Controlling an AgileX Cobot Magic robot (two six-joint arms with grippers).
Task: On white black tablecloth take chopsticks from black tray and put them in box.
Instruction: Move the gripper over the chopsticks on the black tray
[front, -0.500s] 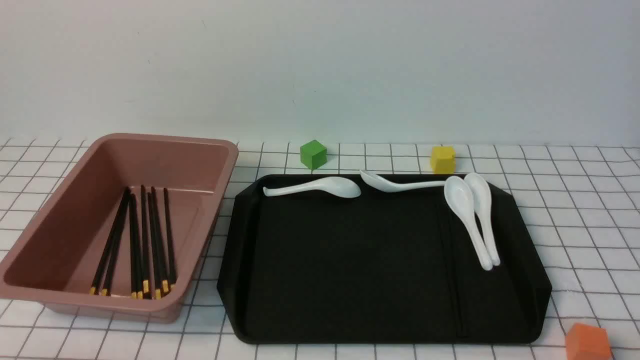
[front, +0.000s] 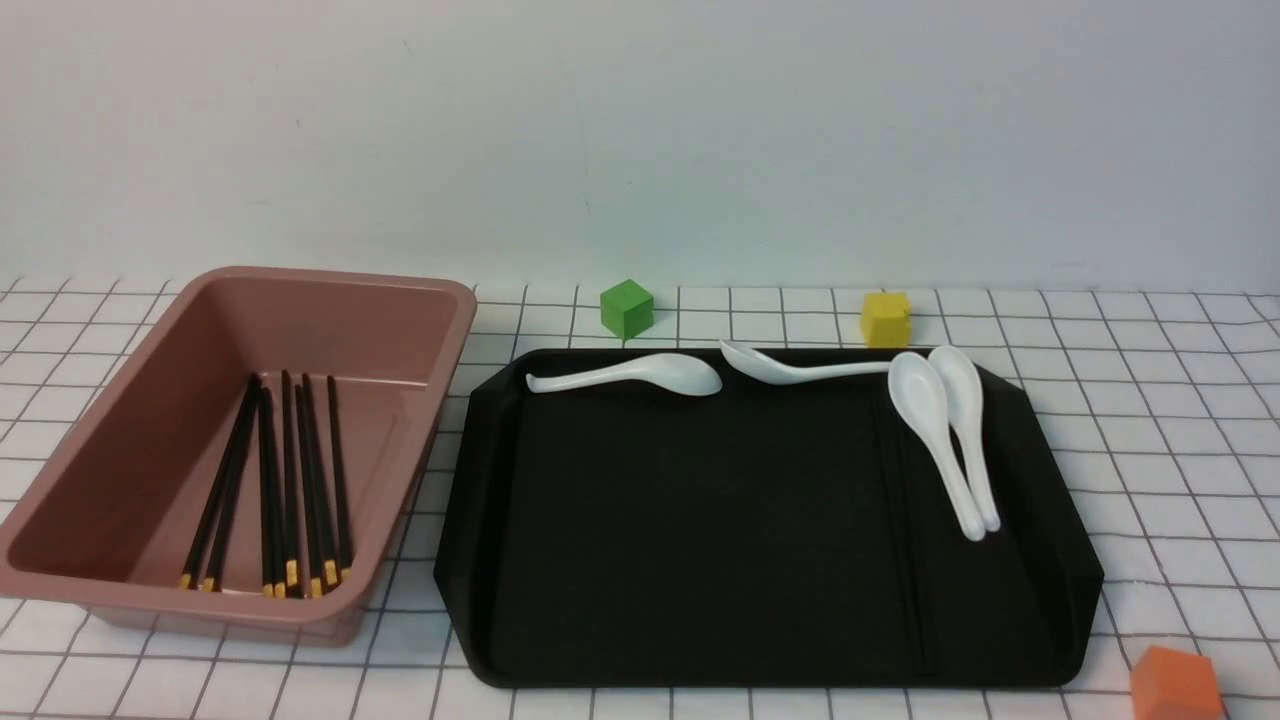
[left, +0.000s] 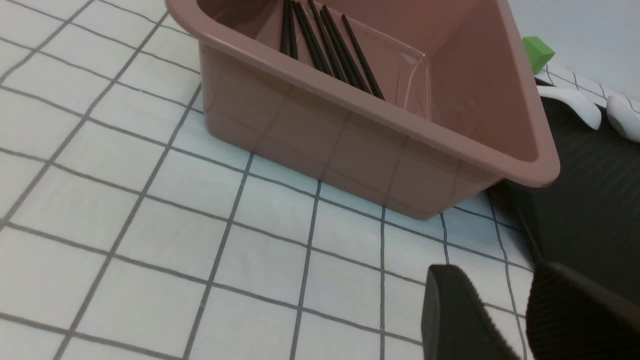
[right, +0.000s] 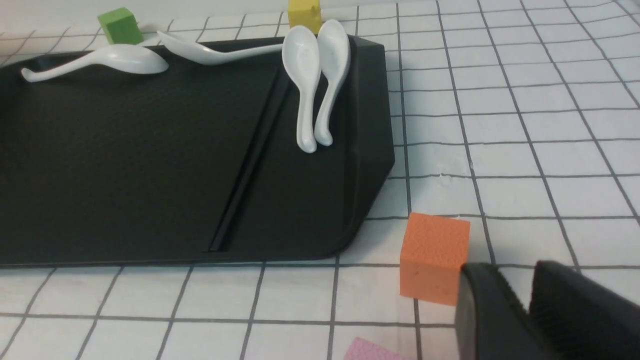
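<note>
Done: a bundle of chopsticks (front: 290, 480) is lying inside the box (front: 150, 470), their yellow ends pointing at its near wall; the box is standing on the tablecloth (front: 1150, 400) just left of the black tray (front: 700, 520)
Left to do: probably little or nothing; four white spoons (front: 935, 430) are lying along the tray's far and right parts; one thin dark line (front: 905, 540) is running lengthwise down the tray floor just left of the paired spoons; I cannot tell whether it is a last chopstick or a rib of the tray, since no yellow end is showing
Left gripper (left: 505, 290): hanging low over the cloth off the box's near corner, outside the front view; its fingers are standing a little apart with cloth showing between them, holding nothing I can make out; the boxed chopsticks are lying well apart from it, beyond the box wall
Right gripper (right: 517, 272): hanging over the cloth off the tray's near right corner, just beside an orange cube (right: 432, 255); its fingers are drawn together to a thin slit, gripping nothing; the dark line is lying well apart from it, across the tray rim
Judgement: if that line is a chopstick, the right arm is sitting nearer to it
</note>
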